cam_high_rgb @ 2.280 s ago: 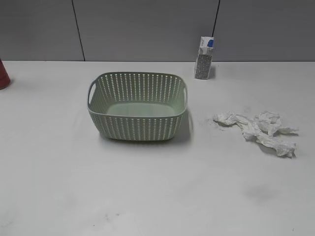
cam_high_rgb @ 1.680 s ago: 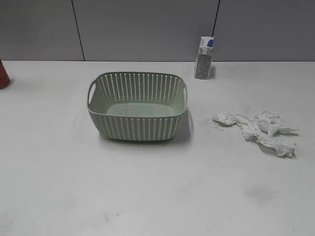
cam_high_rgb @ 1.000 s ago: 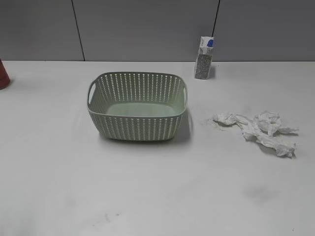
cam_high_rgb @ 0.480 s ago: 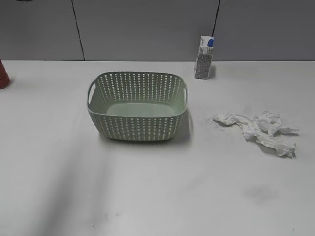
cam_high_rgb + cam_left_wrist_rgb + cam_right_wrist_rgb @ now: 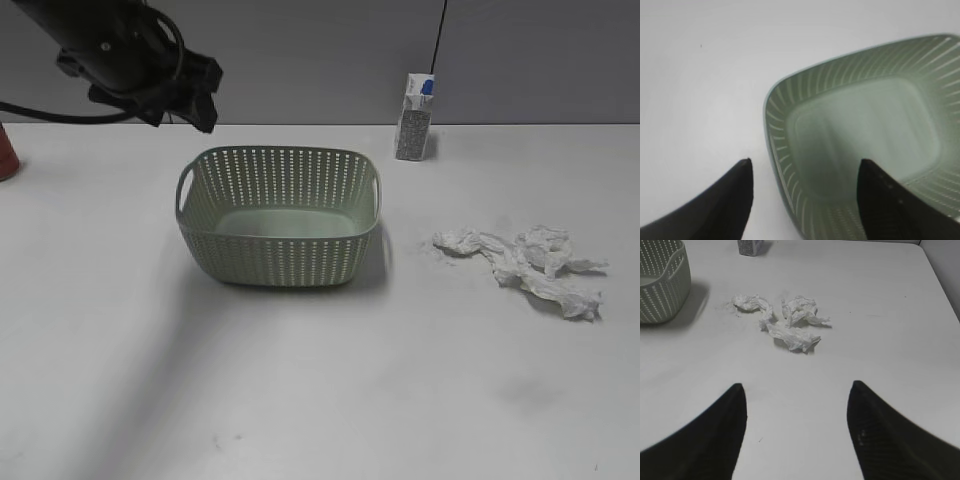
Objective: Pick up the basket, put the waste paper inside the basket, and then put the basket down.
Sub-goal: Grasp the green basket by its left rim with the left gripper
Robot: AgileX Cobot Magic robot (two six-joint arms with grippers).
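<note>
On the white table, the green basket stands upright and empty, with the crumpled waste paper well apart on its right. The left gripper hangs spread above the basket's corner; the right gripper hovers spread well short of the paper, holding nothing.

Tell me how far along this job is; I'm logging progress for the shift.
Nothing is finished. The basket sits empty on the table, and the waste paper lies loose to its right. In hand: the left gripper, fingers open, hovers over the basket's rim. The right gripper waits open, short of the paper. Lifting, loading and setting down remain.
</note>
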